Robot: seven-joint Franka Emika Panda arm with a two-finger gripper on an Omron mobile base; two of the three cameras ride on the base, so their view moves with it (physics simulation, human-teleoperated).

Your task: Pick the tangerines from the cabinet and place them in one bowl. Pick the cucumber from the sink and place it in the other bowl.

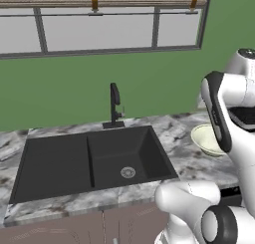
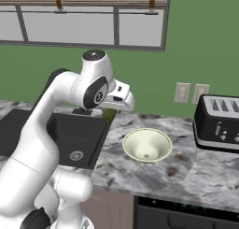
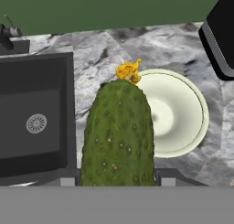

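The jaws grip the cucumber [image 3: 118, 136], lifted clear of the sink [image 1: 92, 161] and near the empty bowl [image 2: 147, 145]; dropping it in remains, and no tangerines are in sight

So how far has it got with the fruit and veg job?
Done: the cucumber is out of the black sink, whose basins look bare. In hand: the gripper is shut on the cucumber, carrying it above the counter near the pale bowl. Left: dropping it into that bowl, which holds nothing yet. No tangerines or second bowl are in sight, so that part can't be judged.
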